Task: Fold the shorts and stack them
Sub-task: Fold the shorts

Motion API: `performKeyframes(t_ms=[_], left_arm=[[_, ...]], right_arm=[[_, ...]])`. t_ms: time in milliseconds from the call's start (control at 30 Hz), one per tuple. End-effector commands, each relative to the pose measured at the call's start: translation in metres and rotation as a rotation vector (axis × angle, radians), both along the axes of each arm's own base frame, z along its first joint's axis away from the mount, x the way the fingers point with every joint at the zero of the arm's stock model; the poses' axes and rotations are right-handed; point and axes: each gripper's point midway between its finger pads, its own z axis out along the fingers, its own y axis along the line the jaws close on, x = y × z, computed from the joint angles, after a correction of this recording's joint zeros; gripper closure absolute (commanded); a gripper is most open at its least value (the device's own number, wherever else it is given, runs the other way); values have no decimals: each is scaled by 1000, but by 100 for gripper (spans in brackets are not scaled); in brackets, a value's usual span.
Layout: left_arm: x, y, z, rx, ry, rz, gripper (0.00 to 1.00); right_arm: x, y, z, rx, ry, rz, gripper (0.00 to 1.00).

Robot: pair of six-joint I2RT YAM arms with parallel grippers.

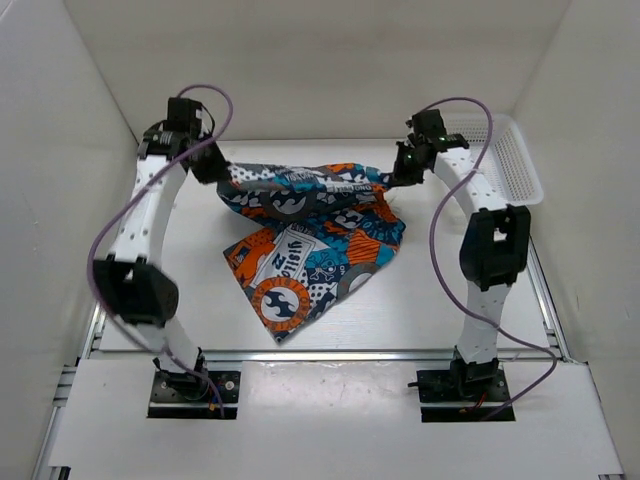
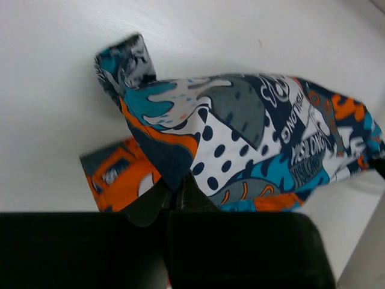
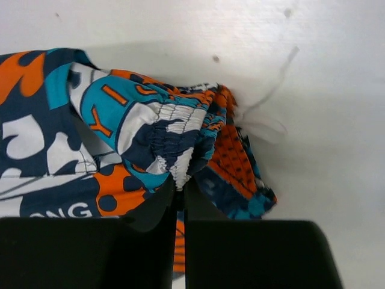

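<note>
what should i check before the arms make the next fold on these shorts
1. Left fingers gripping the shorts: ok, shut on a fabric edge.
2. Right fingers gripping: ok, shut on the elastic waistband.
3. Held edge spanned between both grips: ok, it runs across the far side with a slight sag.
4. Lower part lying flat on the table: not ok, it is bunched and twisted below the right grip.
5. Right arm apart from the basket: cannot tell, the arm overlaps its edge in the overhead view.
</note>
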Motion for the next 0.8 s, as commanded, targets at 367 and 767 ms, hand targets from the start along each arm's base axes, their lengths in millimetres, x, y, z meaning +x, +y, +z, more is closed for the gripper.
performKeyframes(t_ms=[367, 767], left_arm=[[-208, -93, -76, -42, 191, -140, 90], [-281, -134, -159, 45, 448, -145, 90]], right_arm=[[-126, -77, -21, -121, 142, -151, 100], [-172, -108, -55, -224, 188, -287, 100]])
